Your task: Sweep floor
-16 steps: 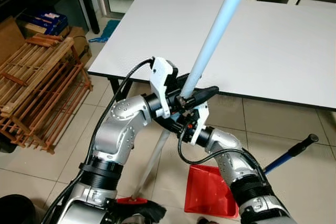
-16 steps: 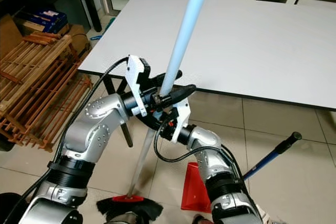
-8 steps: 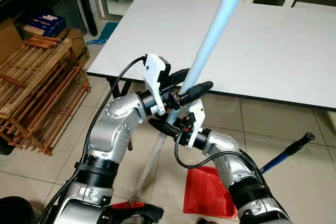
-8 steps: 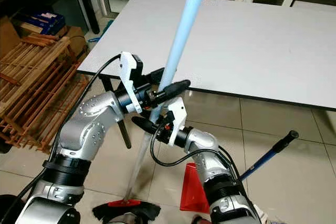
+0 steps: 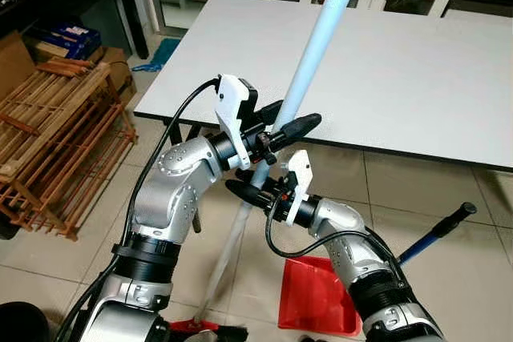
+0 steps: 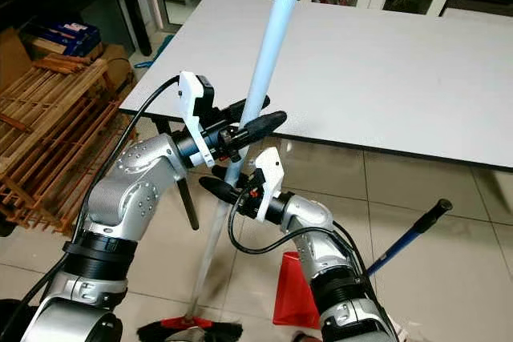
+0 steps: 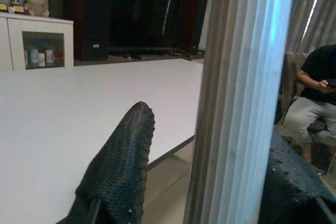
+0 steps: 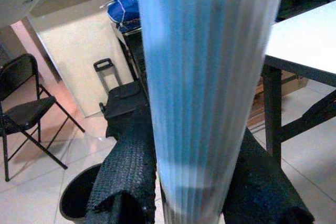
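1. Gripping the broom handle [image 5: 321, 34] with both arms gives the robot a two-point hold: the left claw [image 5: 282, 122] is clenched on the pale blue pole well above the height of the white table [image 5: 401, 70] edge, and the right claw [image 5: 250, 192] is clenched on it just below, so the long pole can be steered like a lever.
2. The broom leans from its red-and-black head [image 6: 189, 327] on the tiled floor [image 5: 473, 278], close to the robot's feet, up and away over the table's near edge; that tilt likely sets the bristles for a pull stroke.
3. The red dustpan [image 5: 317, 298] lies on the floor below the table's front edge, beside the broom head, with its blue handle [image 5: 437, 234] angling toward the table; it sits ready to receive the sweepings.
4. The wooden rack [image 5: 56, 142] stands on the floor beyond the table's left end.
5. Against a second ago, both claws have risen and sit nearer the table edge, the pole stands steeper, and the broom head has slid lower in view, toward the robot.
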Robot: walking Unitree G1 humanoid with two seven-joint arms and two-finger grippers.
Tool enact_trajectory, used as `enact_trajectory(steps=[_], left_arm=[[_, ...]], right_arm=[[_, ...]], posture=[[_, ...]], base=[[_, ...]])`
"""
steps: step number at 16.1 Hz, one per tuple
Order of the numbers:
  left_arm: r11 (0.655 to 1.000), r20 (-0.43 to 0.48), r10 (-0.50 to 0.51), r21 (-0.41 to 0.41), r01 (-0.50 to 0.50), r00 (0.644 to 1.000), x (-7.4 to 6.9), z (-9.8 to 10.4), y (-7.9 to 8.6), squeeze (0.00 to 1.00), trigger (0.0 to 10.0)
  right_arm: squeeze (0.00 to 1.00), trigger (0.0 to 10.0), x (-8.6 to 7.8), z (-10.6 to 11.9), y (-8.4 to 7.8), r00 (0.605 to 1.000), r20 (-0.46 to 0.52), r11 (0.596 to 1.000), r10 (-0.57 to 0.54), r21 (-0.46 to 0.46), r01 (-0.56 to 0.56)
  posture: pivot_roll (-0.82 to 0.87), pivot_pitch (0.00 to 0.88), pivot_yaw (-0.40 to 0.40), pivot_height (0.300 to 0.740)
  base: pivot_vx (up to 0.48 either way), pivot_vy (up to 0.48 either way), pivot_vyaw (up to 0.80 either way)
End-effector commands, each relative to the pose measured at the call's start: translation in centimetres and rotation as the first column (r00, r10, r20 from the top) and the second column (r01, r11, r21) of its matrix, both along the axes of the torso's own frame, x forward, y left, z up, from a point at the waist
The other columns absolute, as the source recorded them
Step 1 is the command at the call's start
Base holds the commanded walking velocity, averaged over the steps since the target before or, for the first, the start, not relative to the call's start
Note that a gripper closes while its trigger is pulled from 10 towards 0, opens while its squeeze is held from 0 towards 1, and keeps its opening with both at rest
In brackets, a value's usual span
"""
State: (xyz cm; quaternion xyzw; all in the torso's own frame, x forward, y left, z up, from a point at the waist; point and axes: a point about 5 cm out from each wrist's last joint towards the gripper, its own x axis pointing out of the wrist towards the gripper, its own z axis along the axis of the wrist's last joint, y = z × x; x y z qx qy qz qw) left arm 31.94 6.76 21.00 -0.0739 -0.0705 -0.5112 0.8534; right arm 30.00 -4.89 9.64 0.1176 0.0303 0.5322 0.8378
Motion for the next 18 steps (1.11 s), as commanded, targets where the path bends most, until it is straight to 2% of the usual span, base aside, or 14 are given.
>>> enact_trajectory(steps=[1, 11, 16, 18], left_arm=[[0.999, 0.055, 0.018, -0.046, -0.016, 0.998, 0.2, 1.9, 0.1, 0.00, 0.0], [0.999, 0.076, 0.003, -0.034, -0.001, 0.997, -0.3, 2.5, 0.2, 0.00, 0.0], [0.998, 0.090, 0.028, -0.050, -0.024, 0.996, 0.0, 3.2, 0.2, 0.00, 0.0], [0.995, 0.105, 0.077, -0.077, -0.070, 0.991, 0.6, 3.9, 0.5, 0.00, 0.0]], right_arm=[[0.00, 10.0, -1.1, -1.3, 0.9, 0.997, -0.038, 0.997, 0.067, -0.045, -0.069], [0.00, 10.0, -0.7, -1.8, 0.7, 0.998, -0.052, 0.998, 0.020, -0.065, -0.023], [0.00, 10.0, -0.5, -1.9, 0.4, 0.998, -0.054, 0.997, -0.015, -0.077, 0.011], [0.00, 10.0, -0.4, -2.2, 0.3, 0.998, -0.060, 0.996, -0.033, -0.087, 0.027]], posture=[[0.03, 0.033, -0.003, 0.740], [0.04, 0.051, 0.004, 0.740], [0.04, 0.060, 0.009, 0.740], [0.04, 0.062, 0.011, 0.740]], base=[[0.000, 0.000, 0.00], [0.000, 0.000, 0.00], [0.000, 0.000, 0.00], [0.000, 0.000, 0.00]])
